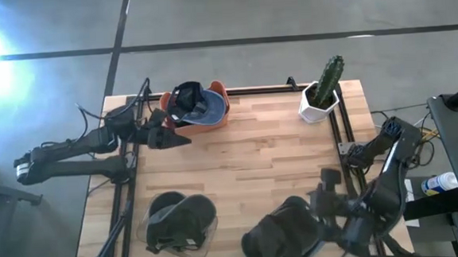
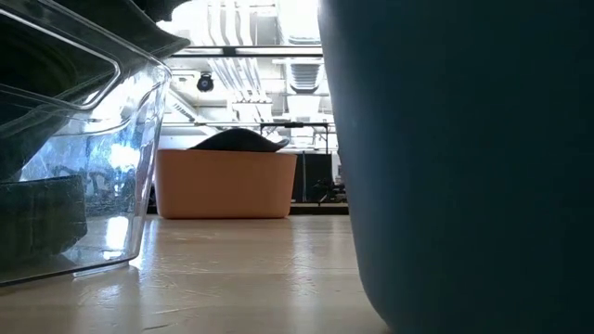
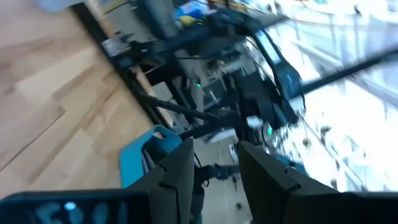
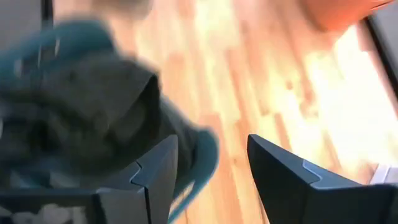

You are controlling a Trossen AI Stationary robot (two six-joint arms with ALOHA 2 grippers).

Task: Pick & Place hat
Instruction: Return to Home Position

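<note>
A blue and dark cap (image 1: 198, 105) lies in an orange bin (image 1: 219, 117) at the table's far edge. In the low view the orange bin (image 2: 223, 184) shows a dark hat (image 2: 239, 140) sticking up over its rim. A second dark hat (image 1: 175, 219) sits in a clear container (image 1: 208, 240) near the front left. A third dark hat (image 4: 81, 118) lies in a dark teal bin (image 1: 277, 239). My left gripper (image 1: 178, 137) hovers just in front of the orange bin, open and empty. My right gripper (image 4: 211, 168) is open beside the teal bin's rim.
A cactus in a white pot (image 1: 322, 92) stands at the far right corner. Bare wood (image 1: 255, 163) stretches across the table's middle. The teal bin's wall (image 2: 464, 158) fills the right of the low view, with the clear container (image 2: 65, 167) at its left. Black rails edge both table sides.
</note>
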